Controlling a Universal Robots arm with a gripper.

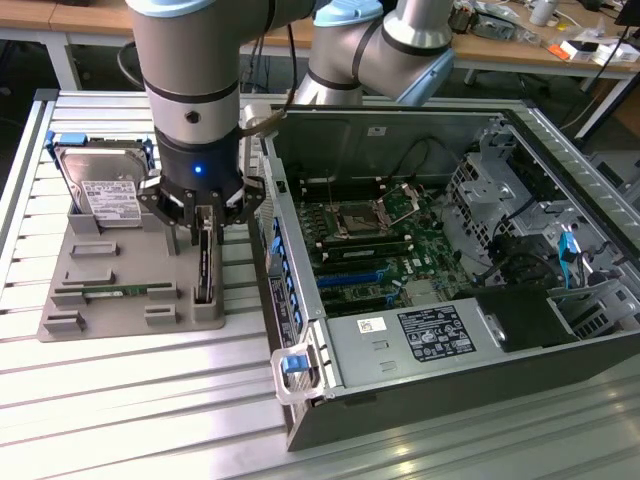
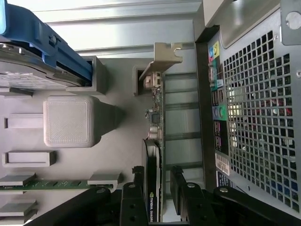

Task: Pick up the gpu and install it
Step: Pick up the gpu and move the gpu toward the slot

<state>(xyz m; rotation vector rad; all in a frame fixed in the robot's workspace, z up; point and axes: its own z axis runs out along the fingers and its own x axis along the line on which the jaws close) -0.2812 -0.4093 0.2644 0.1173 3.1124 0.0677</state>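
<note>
The gpu (image 1: 203, 268) is a slim dark card standing on edge in a slot of the grey holder (image 1: 130, 315), beside the open computer case (image 1: 400, 340). My gripper (image 1: 205, 222) has come down over the card's top edge. In the wrist view the gpu (image 2: 155, 136) runs away from me, its silver end bracket (image 2: 163, 56) at the far end. My gripper (image 2: 155, 193) is open, with one finger on each side of the card. A thin gap shows between one of the fingers (image 2: 176, 186) and the board. The blue card slots (image 1: 350, 275) lie on the motherboard inside the case.
A silver hard drive (image 1: 105, 185) with a white label stands in the holder's back corner. A green memory stick (image 1: 110, 292) lies in the holder near its front. The case's perforated rear wall (image 2: 254, 117) is close beside the gpu. The ribbed metal table (image 1: 150, 400) extends in front.
</note>
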